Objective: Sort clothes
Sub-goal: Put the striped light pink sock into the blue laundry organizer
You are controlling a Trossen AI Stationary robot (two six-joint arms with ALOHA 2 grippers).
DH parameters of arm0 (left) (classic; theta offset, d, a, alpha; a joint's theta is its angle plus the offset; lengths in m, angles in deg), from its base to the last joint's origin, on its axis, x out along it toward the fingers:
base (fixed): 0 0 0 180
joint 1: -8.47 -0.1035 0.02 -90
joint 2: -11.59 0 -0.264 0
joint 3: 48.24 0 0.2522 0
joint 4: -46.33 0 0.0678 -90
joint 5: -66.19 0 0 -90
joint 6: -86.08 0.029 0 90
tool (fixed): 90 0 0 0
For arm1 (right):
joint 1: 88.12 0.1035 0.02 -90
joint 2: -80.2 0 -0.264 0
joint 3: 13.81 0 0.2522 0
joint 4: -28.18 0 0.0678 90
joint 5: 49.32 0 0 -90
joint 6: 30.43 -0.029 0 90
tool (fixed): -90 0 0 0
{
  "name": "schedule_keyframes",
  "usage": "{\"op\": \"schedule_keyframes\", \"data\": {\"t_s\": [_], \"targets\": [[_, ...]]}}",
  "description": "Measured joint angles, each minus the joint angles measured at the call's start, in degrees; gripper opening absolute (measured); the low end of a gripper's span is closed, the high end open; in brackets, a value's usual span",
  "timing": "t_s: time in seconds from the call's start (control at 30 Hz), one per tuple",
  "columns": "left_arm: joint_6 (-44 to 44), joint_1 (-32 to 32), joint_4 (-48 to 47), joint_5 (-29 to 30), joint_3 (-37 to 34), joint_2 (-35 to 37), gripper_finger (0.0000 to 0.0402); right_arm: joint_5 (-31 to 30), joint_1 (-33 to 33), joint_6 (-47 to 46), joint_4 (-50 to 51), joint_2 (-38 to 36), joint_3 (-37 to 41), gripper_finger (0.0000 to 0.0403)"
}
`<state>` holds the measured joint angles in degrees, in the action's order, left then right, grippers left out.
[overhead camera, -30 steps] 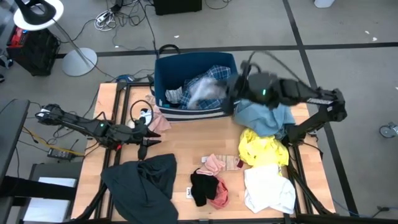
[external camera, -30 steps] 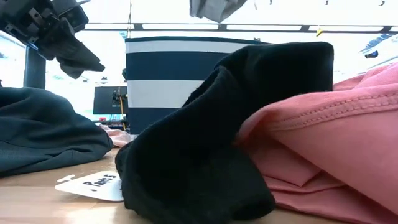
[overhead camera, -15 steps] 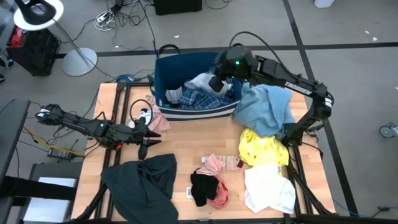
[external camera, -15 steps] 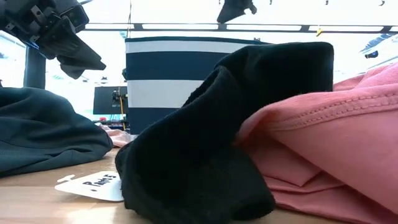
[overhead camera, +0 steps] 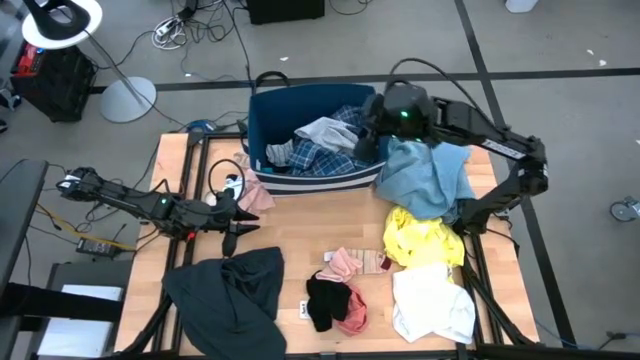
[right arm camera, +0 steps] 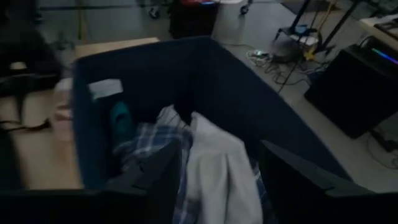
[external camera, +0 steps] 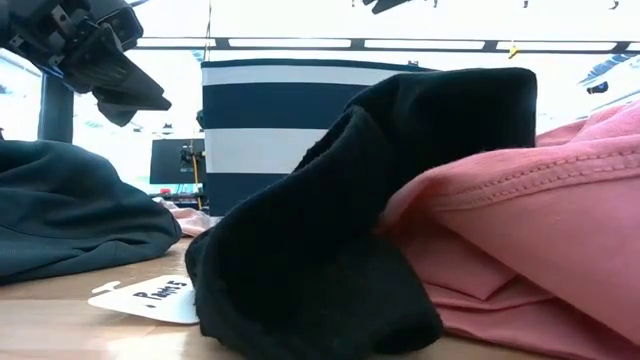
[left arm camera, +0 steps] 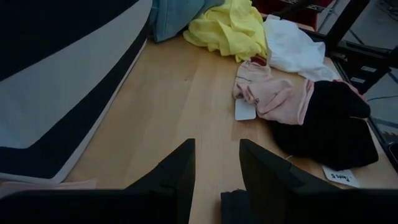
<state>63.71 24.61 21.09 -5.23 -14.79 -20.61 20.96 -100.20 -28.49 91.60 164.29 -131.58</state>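
The clothes lie on the table and in the navy striped bin [overhead camera: 262, 130]. A light grey garment [overhead camera: 322, 130] rests on blue plaid cloth [overhead camera: 310, 157] inside the bin. My right gripper [overhead camera: 368, 135] hangs open above the bin's right part, its fingers over the light grey garment [right arm camera: 214, 168] and apart from it. My left gripper [overhead camera: 238, 228] hovers open and empty over the table's left part, just beyond a dark grey garment [overhead camera: 230, 290]. In the left wrist view my left gripper [left arm camera: 216, 180] shows bare wood and a bit of dark cloth between its fingers.
Right of the bin lie a light blue garment [overhead camera: 425, 180], a yellow one [overhead camera: 420, 240] and a white one [overhead camera: 432, 302]. Pink [overhead camera: 343, 262] and black [overhead camera: 325, 300] pieces lie near the middle front. Another pink piece [overhead camera: 255, 195] lies left of the bin. Bare wood [overhead camera: 310, 215] shows in the table's middle.
My right gripper has carried the light grey garment over the bin toward the table's left, let it go, and drawn back a little toward the right. The garment has dropped and now lies on the plaid cloth inside the bin.
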Motion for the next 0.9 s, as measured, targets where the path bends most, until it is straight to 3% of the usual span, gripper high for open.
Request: {"op": "schedule_keyframes", "data": {"t_s": [0.37, 0.6, 0.9], "targets": [[-0.48, 0.00, -0.01, 0.90, 0.00, 0.00, 0.0131, -0.16, 16.58, -9.83, 13.42, -2.70, 0.84, 0.0182], [-2.01, 0.00, 0.00, 1.25, 0.00, -0.02, 0.0131, -1.56, 28.05, -13.53, 10.10, -2.70, 11.26, 0.0167], [-2.41, 0.00, 1.64, 1.30, 0.00, -0.02, 0.0131, -1.06, 35.40, -21.23, -4.91, -2.57, 33.54, 0.0160]]}}
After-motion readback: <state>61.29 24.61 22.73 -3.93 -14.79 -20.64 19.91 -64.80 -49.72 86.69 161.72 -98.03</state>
